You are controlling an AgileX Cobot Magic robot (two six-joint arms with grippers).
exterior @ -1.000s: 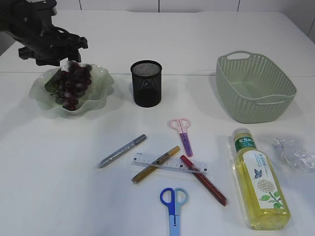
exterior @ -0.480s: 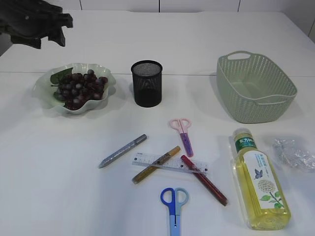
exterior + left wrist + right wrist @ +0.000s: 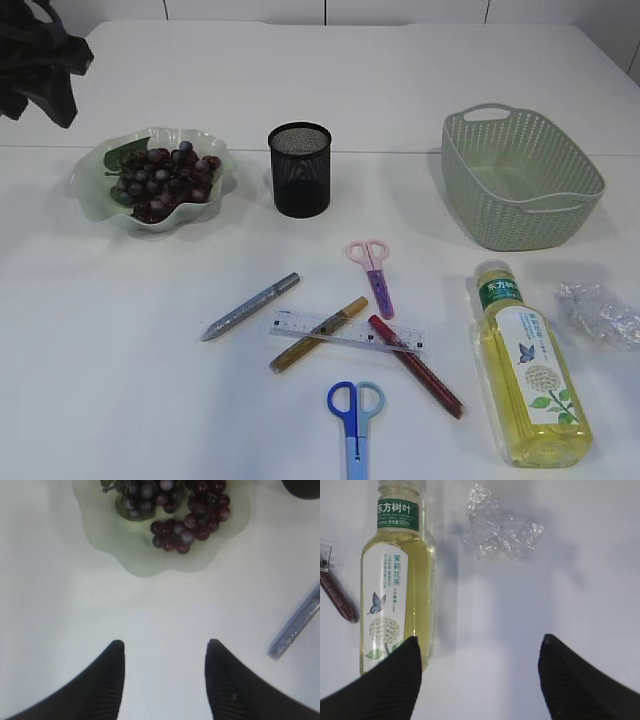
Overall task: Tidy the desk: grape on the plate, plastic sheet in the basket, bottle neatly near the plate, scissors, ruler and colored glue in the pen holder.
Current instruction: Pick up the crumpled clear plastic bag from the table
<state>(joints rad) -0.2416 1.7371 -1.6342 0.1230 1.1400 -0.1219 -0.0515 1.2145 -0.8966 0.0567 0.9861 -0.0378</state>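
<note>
On the wavy green plate [image 3: 100, 190] lies the grape bunch [image 3: 165, 180]; the left gripper [image 3: 165, 652] hangs above the table, jaws apart and empty. The right gripper [image 3: 480, 652] hovers wide open near the bottle [image 3: 395, 590] and crumpled plastic sheet [image 3: 500, 527].

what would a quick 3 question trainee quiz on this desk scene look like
1. True or false: the grapes already lie on the plate.
2. Which item lies nearest the plastic sheet? A) pen holder B) bottle C) blue scissors
3. Fill in: the ruler lies flat on the desk, crossed by the gold and ____ glue pens.

Key
1. True; the bunch sits in the green wavy plate.
2. B; the bottle lies on its side just left of the crumpled sheet, below the basket.
3. Red; the red glue pen and gold glue pen both overlap the ruler.
</note>
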